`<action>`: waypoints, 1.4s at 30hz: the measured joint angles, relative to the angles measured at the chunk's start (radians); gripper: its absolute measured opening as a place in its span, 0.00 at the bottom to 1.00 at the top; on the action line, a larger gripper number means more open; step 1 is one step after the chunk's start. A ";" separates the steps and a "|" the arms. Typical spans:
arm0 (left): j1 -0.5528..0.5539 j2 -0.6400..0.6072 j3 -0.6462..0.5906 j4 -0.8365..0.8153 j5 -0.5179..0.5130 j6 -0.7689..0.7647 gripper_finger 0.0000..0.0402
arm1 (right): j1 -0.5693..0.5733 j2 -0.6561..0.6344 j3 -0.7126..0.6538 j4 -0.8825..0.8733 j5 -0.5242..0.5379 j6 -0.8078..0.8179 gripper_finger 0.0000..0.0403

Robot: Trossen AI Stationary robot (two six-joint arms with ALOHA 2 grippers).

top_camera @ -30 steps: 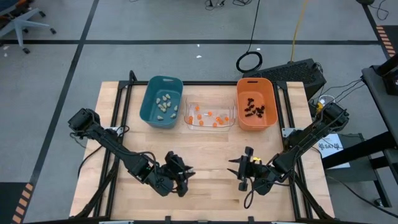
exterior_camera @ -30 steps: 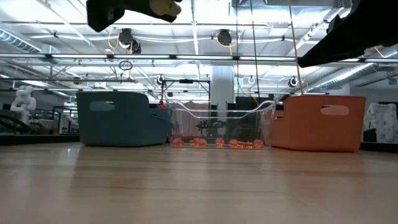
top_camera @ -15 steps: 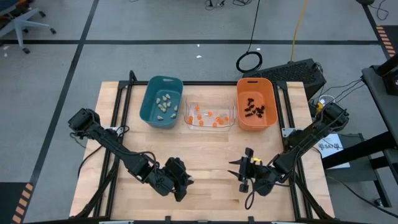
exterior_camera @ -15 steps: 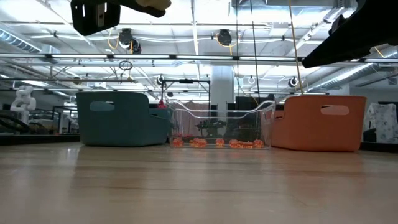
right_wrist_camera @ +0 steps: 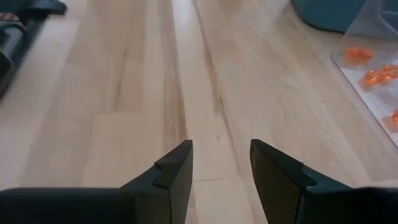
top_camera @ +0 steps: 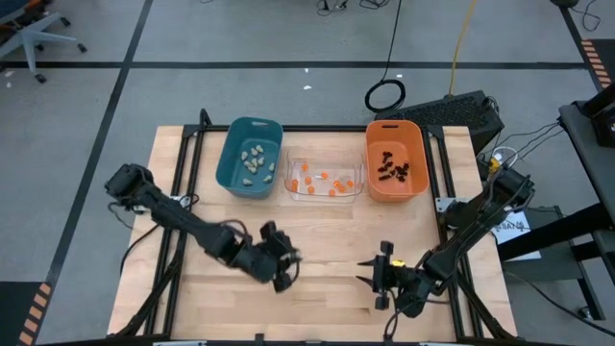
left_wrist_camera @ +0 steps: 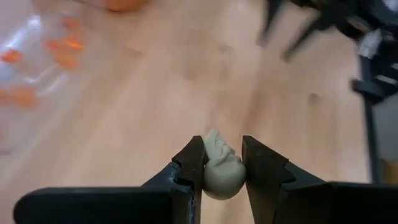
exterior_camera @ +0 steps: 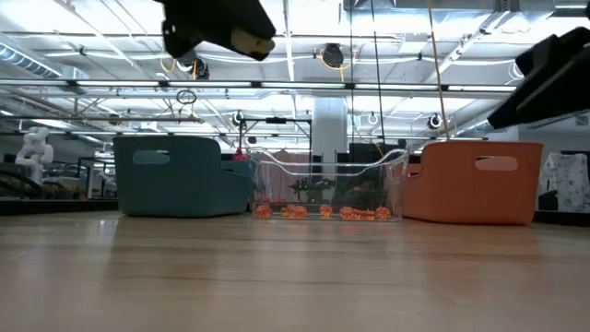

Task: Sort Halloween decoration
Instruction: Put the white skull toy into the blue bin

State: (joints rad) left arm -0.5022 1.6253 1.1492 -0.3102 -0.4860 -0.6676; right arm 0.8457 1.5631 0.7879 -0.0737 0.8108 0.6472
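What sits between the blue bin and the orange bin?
A clear bin holding small orange trinkets, between the teal bin and orange bin; the high view shows it.

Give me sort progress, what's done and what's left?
Nearly done: pale lumps sit in the teal plastic bin, orange rounds in the clear plastic bin, black spidery ones in the orange plastic bin. Left tool grips one last pale lump. Right tool open, empty. No loose trinkets visible on the wooden table.
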 joint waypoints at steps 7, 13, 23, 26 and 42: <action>0.184 -0.116 0.000 -0.151 0.015 0.087 0.21 | 0.011 0.100 0.000 0.024 0.082 -0.002 0.36; 0.390 -0.214 0.001 -0.357 0.057 0.101 0.21 | -0.007 0.141 0.000 0.053 0.083 -0.042 0.36; 0.749 -0.209 0.001 -0.503 0.063 0.206 0.21 | -0.074 0.141 0.000 0.063 0.083 -0.142 0.36; 0.843 -0.172 -0.001 -0.504 0.071 0.236 0.21 | -0.090 0.141 0.000 0.062 0.079 -0.143 0.36; 1.044 0.085 0.000 -0.491 0.100 0.313 0.33 | -0.097 0.107 0.000 0.050 -0.051 -0.163 0.36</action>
State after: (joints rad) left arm 0.5419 1.7098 1.1488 -0.8011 -0.3856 -0.3543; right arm 0.7490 1.6705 0.7876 -0.0239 0.7596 0.4847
